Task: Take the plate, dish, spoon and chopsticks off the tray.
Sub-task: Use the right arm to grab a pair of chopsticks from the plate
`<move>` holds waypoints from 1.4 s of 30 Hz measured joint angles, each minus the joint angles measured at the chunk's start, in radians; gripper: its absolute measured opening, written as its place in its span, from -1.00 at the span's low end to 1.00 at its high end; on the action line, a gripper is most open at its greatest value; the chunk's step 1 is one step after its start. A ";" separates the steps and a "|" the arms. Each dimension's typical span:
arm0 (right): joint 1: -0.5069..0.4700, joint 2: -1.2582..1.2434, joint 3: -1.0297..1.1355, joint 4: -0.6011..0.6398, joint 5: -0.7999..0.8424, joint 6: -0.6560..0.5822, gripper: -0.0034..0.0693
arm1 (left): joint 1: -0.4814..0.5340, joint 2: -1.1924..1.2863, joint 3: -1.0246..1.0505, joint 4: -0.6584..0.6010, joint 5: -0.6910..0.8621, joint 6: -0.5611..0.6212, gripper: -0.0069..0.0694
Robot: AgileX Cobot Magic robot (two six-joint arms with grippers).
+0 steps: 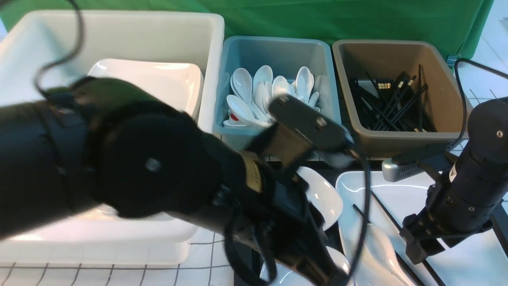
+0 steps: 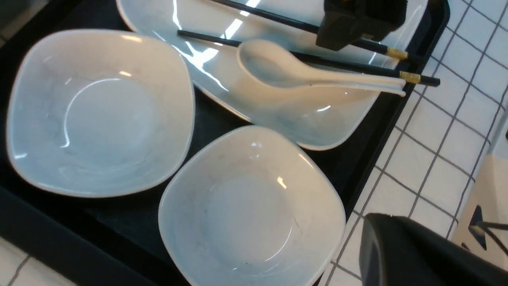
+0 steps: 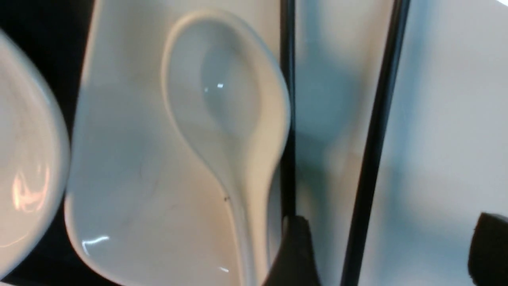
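The spoon lies on the plate with its long axis nearly level across the upper middle of the left wrist view, bowl toward the left and handle pointing right. The chopsticks run almost parallel to it just above, gold-banded ends at the right, and one touches the spoon's upper side. The plate sits on the tray above two small deep dishes, which fill the left and lower centre. In the right wrist view the same things stand upright. The spoon has its bowl toward the top and its handle toward the bottom, and the chopsticks are two dark near-vertical lines on the plate. Only this view shows the right end effector spread wide. One chopstick lies between its fingers untouched, and the other finger is by the spoon handle. The front view alone shows the white tub, blue tub and brown tub across the top. Its lower right holds the plate, with the spoon cut off by the bottom edge. The left arm blurs across the centre there. The left end effector shows as a dark shape in the lower right over the tiled tabletop, closed and with nothing seen in it.
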 joint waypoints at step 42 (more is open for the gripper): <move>0.001 0.113 0.000 0.023 -0.056 -0.066 0.67 | -0.025 0.156 -0.149 -0.018 0.032 0.006 -0.83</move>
